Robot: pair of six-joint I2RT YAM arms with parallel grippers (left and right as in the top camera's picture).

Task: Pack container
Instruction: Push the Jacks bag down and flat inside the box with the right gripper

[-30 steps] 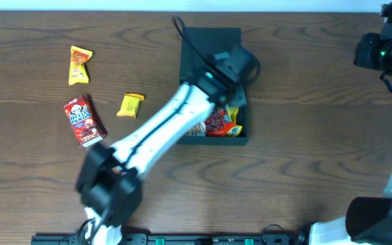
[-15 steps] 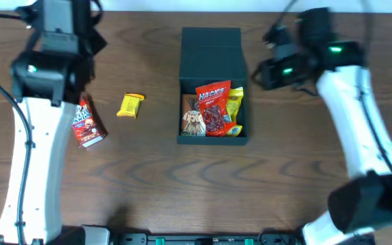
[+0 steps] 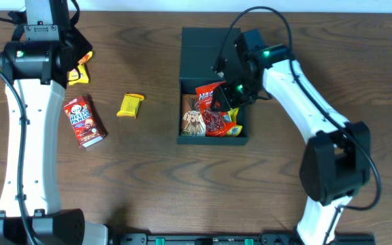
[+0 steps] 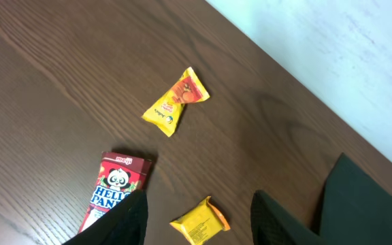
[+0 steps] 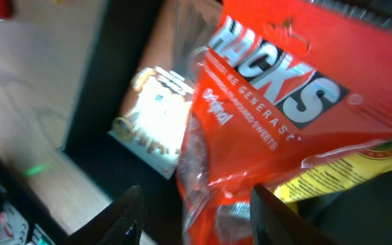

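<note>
I work above a dark brown, wood-grain table (image 3: 148,184); the light on it is even. Past its far edge lies a pale surface (image 4: 332,41).

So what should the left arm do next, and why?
The left arm should probably lower its open, empty jaws toward the small yellow packet, which shows between them in the wrist view. That packet, the Hello Panda box and the orange-yellow candy lie on the table, outside the container, and the right arm already hangs over it.
</note>
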